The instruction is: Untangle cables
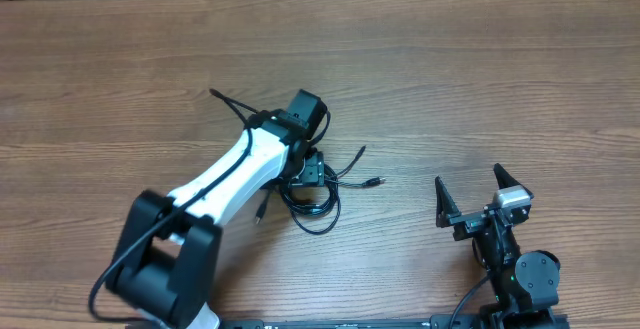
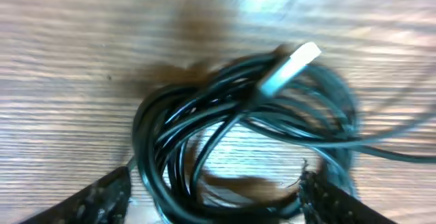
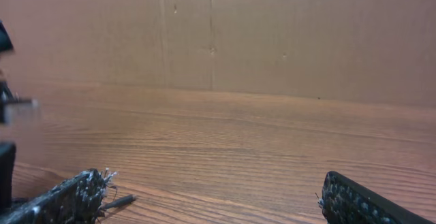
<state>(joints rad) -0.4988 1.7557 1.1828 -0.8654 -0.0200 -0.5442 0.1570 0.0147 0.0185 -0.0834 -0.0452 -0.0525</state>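
Overhead, my left gripper (image 1: 308,172) hangs over the tangled coil of thin black cables (image 1: 316,207) on the brown wooden table (image 1: 500,59); left wrist, its 2 fingers (image 2: 95,200) straddle the coil wide, so closing could pinch several strands and tighten the knot; right wrist, my right gripper (image 3: 214,207) gapes wide, empty.

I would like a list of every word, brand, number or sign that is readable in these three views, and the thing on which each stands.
There are none to read.
The cables, the silver plug, the table, the left gripper and the right gripper show no legible words, numbers or signs; the left wrist view is blurred.
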